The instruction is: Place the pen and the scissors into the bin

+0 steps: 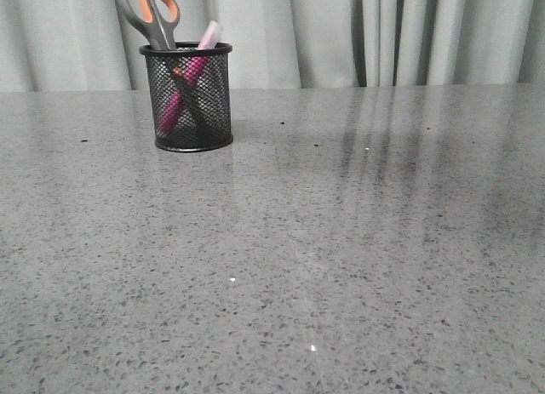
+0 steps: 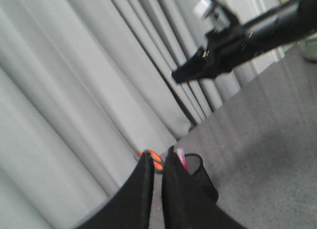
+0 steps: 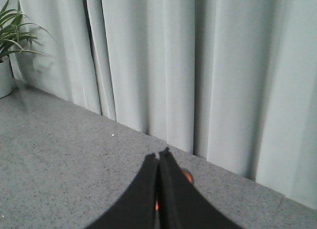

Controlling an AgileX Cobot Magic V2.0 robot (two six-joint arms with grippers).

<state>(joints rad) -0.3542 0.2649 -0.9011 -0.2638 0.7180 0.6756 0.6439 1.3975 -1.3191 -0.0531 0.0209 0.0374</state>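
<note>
With both items in the bin point(image 1: 187, 100), we see nothing loose.
Pen point(image 1: 192, 77) and scissors point(image 1: 155, 15) cross inside; left gripper point(image 2: 157, 162) and right gripper point(image 3: 159, 157) both clenched, empty.

The bin point(image 1: 187, 98) stands far left on the table point(image 1: 341, 258), before the curtain point(image 1: 341, 32), holding the scissors point(image 1: 152, 15) and pen point(image 1: 189, 79).

Front low; wrists face curtain point(image 3: 198, 66), perhaps

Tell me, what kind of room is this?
Probably an office or lab, set up for robot practice. There's a grey speckled table, pale curtains behind it, a mesh bin holding scissors and a pen, and a potted plant.
</note>
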